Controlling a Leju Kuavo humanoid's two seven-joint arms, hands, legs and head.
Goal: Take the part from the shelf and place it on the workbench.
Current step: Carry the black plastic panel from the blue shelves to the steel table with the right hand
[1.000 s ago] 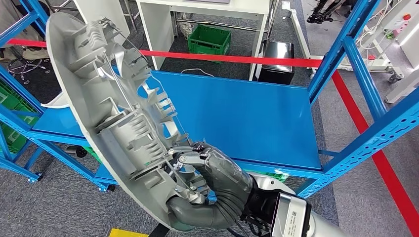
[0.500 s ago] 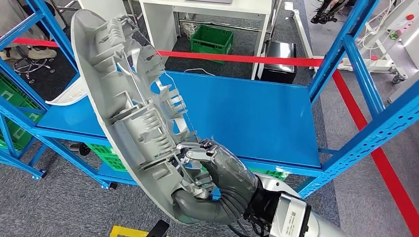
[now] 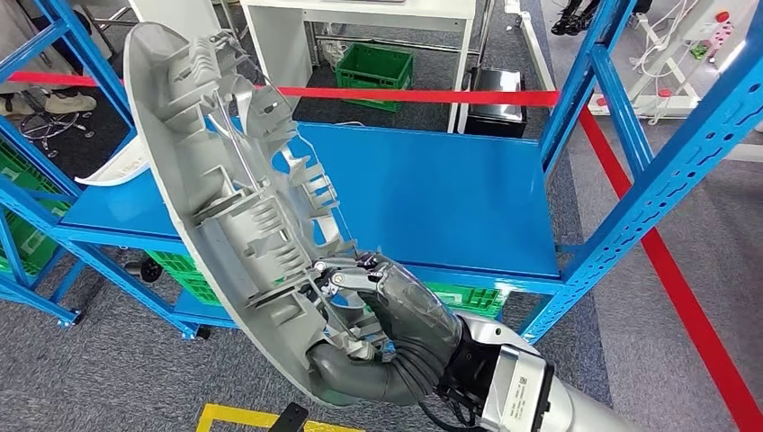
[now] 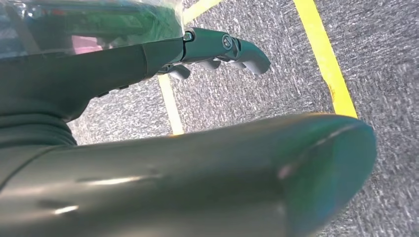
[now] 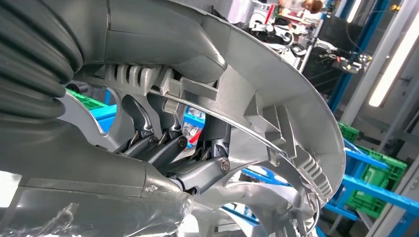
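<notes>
part (image 3: 225,189) = large grey ribbed plastic shell, held in right hand (image 3: 396,315), clear of the blue shelf (image 3: 432,198) and in front of it in head view. grip: thumb under the lower rim, dark fingers (image 3: 351,274) hooked over inner ribs near the lower end. right wrist view confirms fingers (image 5: 163,145) curled into the rib structure of the part (image 5: 276,84). hand clenched on the part, not released.

key relation: long axis of part runs from the hand up and away to the robot's left, tilted, not level. grip is at the low end, so most of the length stands above and left of the hand. ribbed inner face turned toward the head camera, smooth outer face away.

left hand (image 4: 217,47): hangs low over grey carpet w/ yellow floor tape (image 4: 323,54), holds nothing, fingers look loosely extended. well apart from part; right hand is the only one on it.

judgement: pick-off step appears done; carry to workbench remains. no surface identifiable as the workbench w/ certainty; white table (image 3: 360,18) beyond red tape (image 3: 405,94) is one candidate. next move likely calls for a turn w/ the tall upper end kept off the blue uprights (image 3: 576,81). risk: one-hand grip at one end, so the part may swing or twist.
</notes>
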